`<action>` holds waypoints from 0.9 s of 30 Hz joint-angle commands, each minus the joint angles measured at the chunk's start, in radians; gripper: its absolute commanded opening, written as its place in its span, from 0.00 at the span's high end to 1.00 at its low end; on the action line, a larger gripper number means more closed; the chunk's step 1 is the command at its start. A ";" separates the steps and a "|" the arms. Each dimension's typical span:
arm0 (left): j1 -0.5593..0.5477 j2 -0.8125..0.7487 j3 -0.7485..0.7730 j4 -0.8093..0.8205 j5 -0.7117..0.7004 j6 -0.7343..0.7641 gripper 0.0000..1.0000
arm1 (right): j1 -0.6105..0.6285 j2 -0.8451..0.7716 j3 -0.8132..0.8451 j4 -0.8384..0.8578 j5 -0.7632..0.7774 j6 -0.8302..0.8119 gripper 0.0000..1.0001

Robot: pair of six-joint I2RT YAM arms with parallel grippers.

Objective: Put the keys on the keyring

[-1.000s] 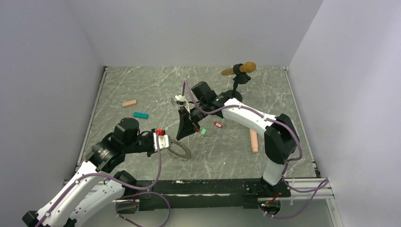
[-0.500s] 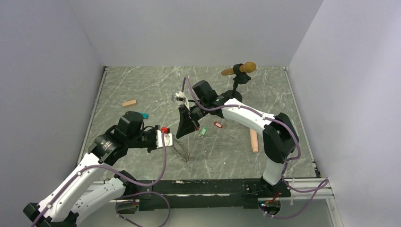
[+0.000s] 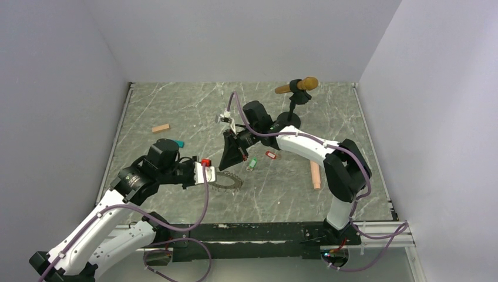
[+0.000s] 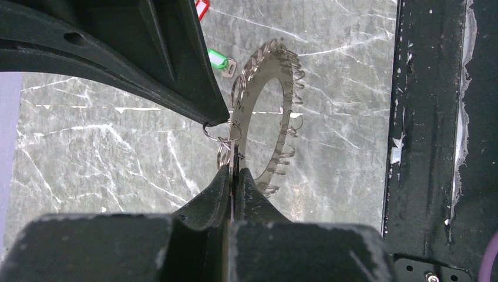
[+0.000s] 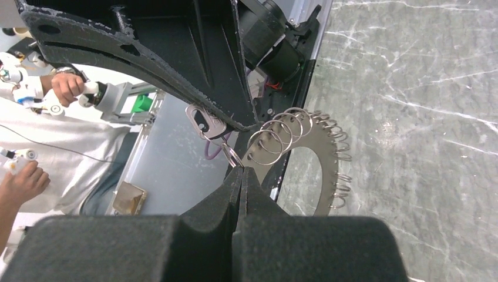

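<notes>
The keyring (image 3: 231, 181), a dark metal disc with small wire loops round its rim, is held off the table near the front. My left gripper (image 3: 209, 175) is shut on its rim (image 4: 234, 169). The keyring (image 4: 265, 111) stands edge-up in the left wrist view. My right gripper (image 3: 224, 169) comes down from behind and is shut on the small split ring of a silver key (image 5: 202, 123), right at the keyring's (image 5: 314, 154) loops. Its tip (image 4: 219, 120) touches the ring's rim. A green-tagged key (image 3: 252, 164) and a red-tagged key (image 3: 270, 155) lie on the table beyond.
A gold microphone (image 3: 298, 86) stands on a black stand at the back right. A tan block (image 3: 160, 127) and a teal block (image 3: 179, 143) lie at the left. A tan wooden stick (image 3: 316, 175) lies at the right. The black front rail (image 4: 434, 141) runs close beside the keyring.
My left arm has moved only a little with the keyring, which tipped on edge and now lies flatter. The right gripper has stayed at the ring's rim, still shut.
</notes>
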 commanded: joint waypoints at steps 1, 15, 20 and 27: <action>-0.020 0.035 0.036 0.008 0.002 0.031 1.00 | -0.014 -0.035 0.030 0.003 -0.003 -0.020 1.00; -0.051 0.073 0.070 -0.004 -0.129 -0.025 0.97 | -0.014 -0.049 0.035 -0.044 0.019 -0.070 1.00; -0.050 0.045 0.052 0.037 -0.166 -0.082 0.84 | -0.013 -0.048 0.041 -0.052 0.029 -0.074 1.00; -0.052 0.022 0.040 0.053 -0.161 -0.122 0.68 | -0.013 -0.050 0.041 -0.054 0.033 -0.078 1.00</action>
